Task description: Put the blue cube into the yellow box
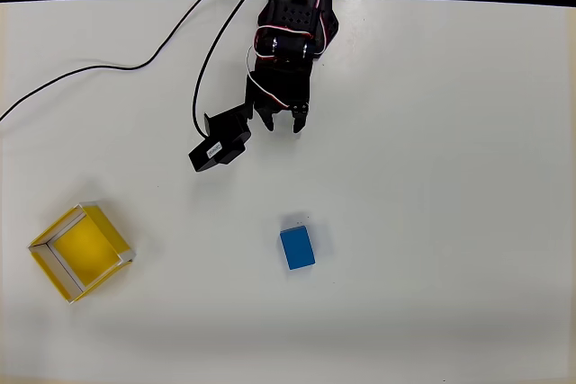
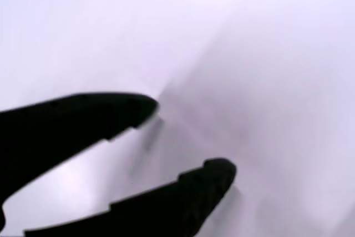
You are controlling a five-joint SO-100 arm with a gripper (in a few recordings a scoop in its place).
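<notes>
The blue cube [image 1: 297, 248] lies on the white table a little below the centre of the overhead view. The yellow box [image 1: 81, 252] sits far to the left, turned at an angle, its floor bare. My black gripper [image 1: 283, 123] hangs near the top centre, well above the cube in the picture and apart from it, fingertips pointing down toward it. Its jaws stand open with nothing between them. In the wrist view the two black fingers [image 2: 83, 120] spread over plain white table, and the gripper [image 2: 191, 137] holds nothing.
The wrist camera block [image 1: 220, 146] sticks out to the left of the gripper. Black cables [image 1: 135, 65] trail across the table's upper left. White table [image 1: 450, 222] stretches to the right and below the cube.
</notes>
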